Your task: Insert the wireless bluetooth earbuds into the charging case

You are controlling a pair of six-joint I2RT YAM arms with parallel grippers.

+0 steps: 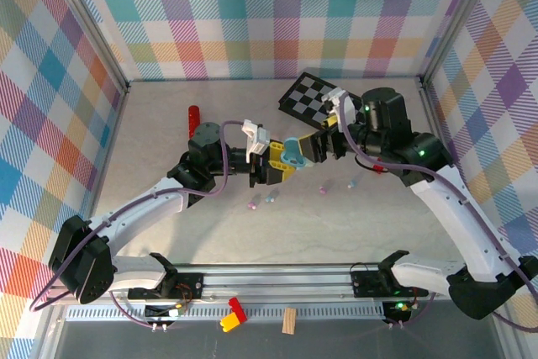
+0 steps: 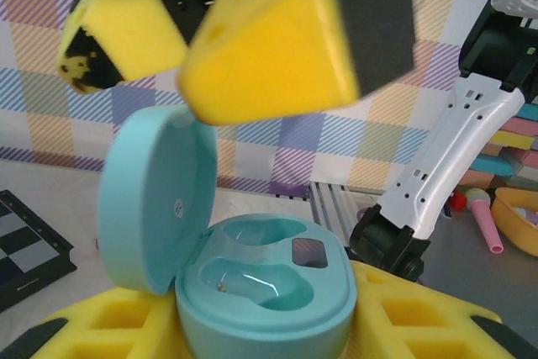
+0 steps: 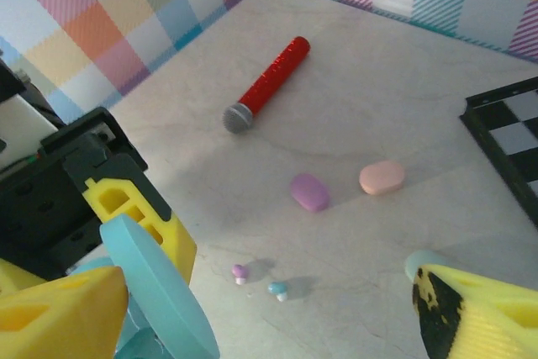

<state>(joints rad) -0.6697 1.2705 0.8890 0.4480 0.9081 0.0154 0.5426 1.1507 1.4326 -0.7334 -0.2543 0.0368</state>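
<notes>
My left gripper [image 1: 273,161] is shut on the teal charging case [image 1: 292,154], held above the table with its lid up. In the left wrist view the case [image 2: 269,283] sits between my yellow fingers [image 2: 420,317], lid [image 2: 151,199] swung left, and both wells look empty. My right gripper [image 1: 326,147] is open just right of the case; its yellow fingers [image 2: 269,39] hang above the case. Below it a purple earbud [image 3: 240,273] and a blue earbud [image 3: 278,290] lie on the table. Several earbuds [image 1: 271,197] lie scattered under the arms.
A red toy microphone [image 3: 265,83] lies at the back left. A purple case [image 3: 309,192] and a pink case [image 3: 382,177] rest shut on the table. A checkerboard [image 1: 311,94] lies at the back. A pale mint piece [image 3: 424,262] peeks out behind my right fingertip.
</notes>
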